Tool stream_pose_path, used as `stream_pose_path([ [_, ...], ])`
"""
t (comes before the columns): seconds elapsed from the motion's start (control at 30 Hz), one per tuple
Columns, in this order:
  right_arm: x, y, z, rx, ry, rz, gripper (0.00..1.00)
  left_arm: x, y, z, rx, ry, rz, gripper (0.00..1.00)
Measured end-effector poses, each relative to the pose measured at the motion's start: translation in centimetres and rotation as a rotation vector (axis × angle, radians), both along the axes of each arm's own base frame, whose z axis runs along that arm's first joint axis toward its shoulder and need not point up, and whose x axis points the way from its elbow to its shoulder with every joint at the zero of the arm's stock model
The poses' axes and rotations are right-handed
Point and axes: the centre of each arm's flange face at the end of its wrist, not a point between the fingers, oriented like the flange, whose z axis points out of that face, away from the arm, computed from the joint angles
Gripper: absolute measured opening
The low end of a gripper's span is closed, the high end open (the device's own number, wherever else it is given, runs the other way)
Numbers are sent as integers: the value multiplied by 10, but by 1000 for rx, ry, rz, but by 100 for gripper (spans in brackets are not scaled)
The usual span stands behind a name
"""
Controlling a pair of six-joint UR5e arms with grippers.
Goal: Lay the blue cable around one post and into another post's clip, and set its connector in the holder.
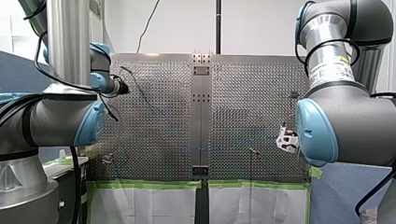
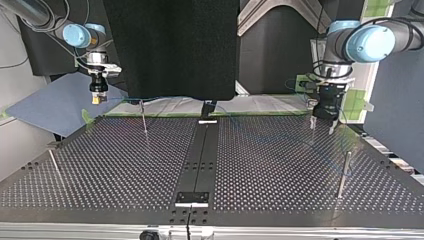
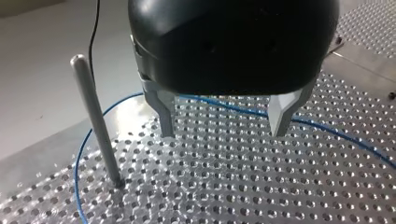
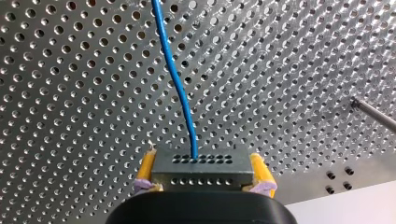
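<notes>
Tensioning the connector (image 4: 201, 170) clamped in right fingers (image 4: 147, 164) could lift blue cable (image 4: 175, 74) off its post (image 3: 95, 123); left fingers (image 3: 164, 114) spread, empty.

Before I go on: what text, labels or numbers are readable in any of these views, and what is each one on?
No text can be read in any view.
Sticker on the silver section of my right arm, front view: dark print with a yellow mark, too blurred to read.
Connector held in my right gripper: rows of holes only, no lettering visible.
</notes>
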Motion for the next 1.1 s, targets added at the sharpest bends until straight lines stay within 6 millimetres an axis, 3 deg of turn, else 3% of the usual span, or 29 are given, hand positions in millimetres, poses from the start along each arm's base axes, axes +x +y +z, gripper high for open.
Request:
stream_pose_path([
  [0.4,0,0,0,1,-3,0,0,-17,7,15,88,18,91,100],
  [0.8,0,0,0,1,-8,2,0,-30,9,12,168,102,170,100],
  [1.1,3,1,0,6,-9,7,0,-51,11,32,249,123,248,100],
])
